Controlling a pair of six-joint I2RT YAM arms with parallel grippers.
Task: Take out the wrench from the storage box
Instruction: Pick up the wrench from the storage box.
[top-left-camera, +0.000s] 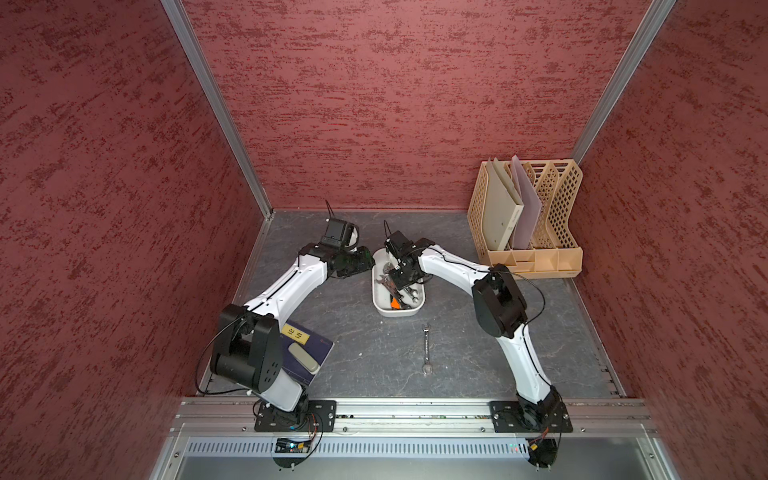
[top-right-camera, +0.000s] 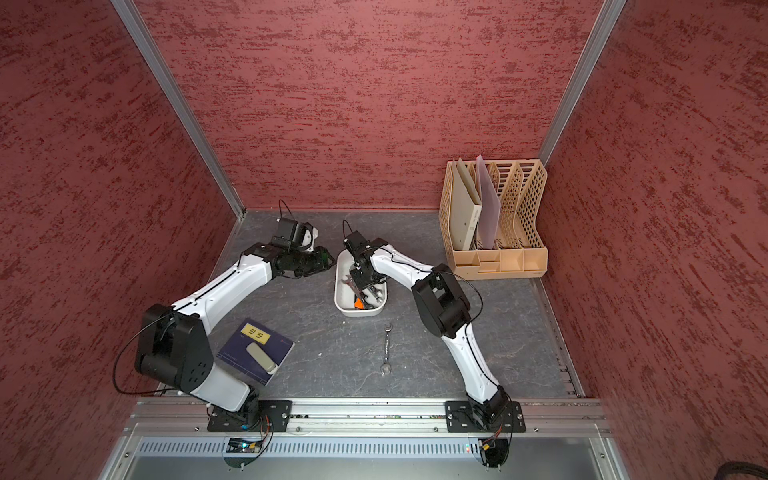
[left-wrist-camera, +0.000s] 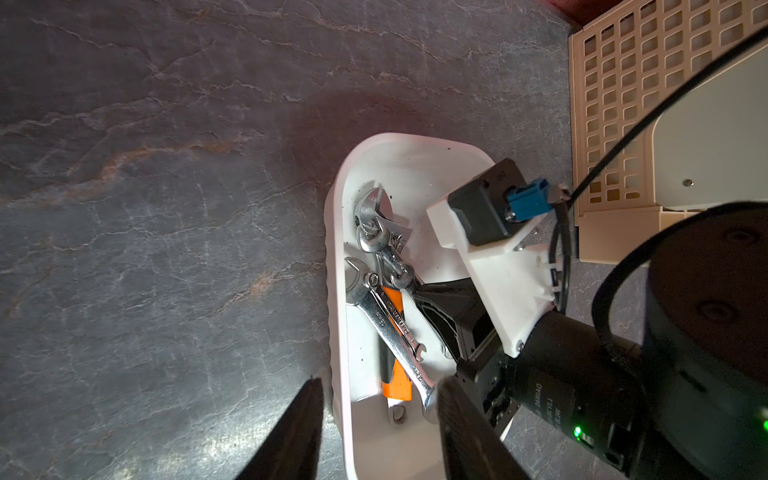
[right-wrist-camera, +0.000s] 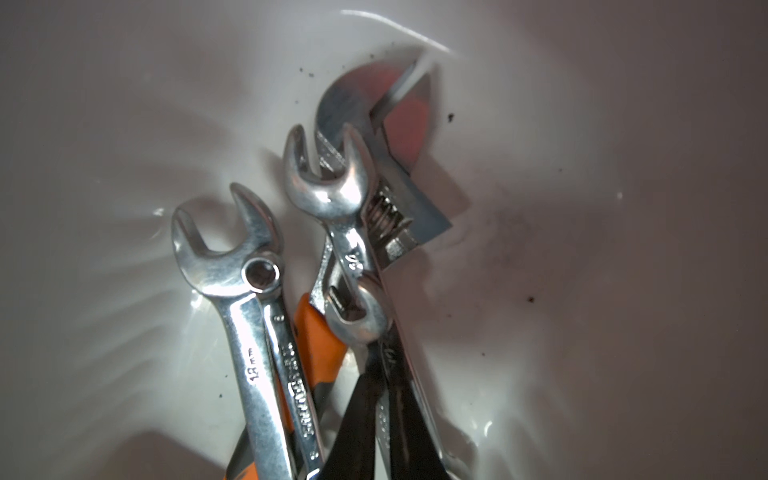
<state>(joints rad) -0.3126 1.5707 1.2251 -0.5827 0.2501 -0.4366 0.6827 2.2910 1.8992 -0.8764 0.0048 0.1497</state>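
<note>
Grabbing is the step you are on. Your right end effector (right-wrist-camera: 384, 374) is down inside the box (top-left-camera: 397, 312), which sits on the bench (top-left-camera: 357, 361) between the two arms. Its two dark fingers (right-wrist-camera: 353, 424) are pinched on the thin handle of a wrench (right-wrist-camera: 358, 322), just below its open head. So it looks clenched on that wrench. The wrench lies in a pile (right-wrist-camera: 257, 332) of other tools and touches some of them.

Next, I think you need to lift straight up, and slowly. The handle is thin and shiny, so it may slip or turn in the grip. Other tools may hook on and come up too. Then carry it over the box wall and set it on the bench. A loose wrench (top-left-camera: 426, 349) lies out there, near the box.

Your left end effector (left-wrist-camera: 379, 380) is open and holds nothing. One finger is outside the box wall and one is over the inside. It does not touch the box.
</note>
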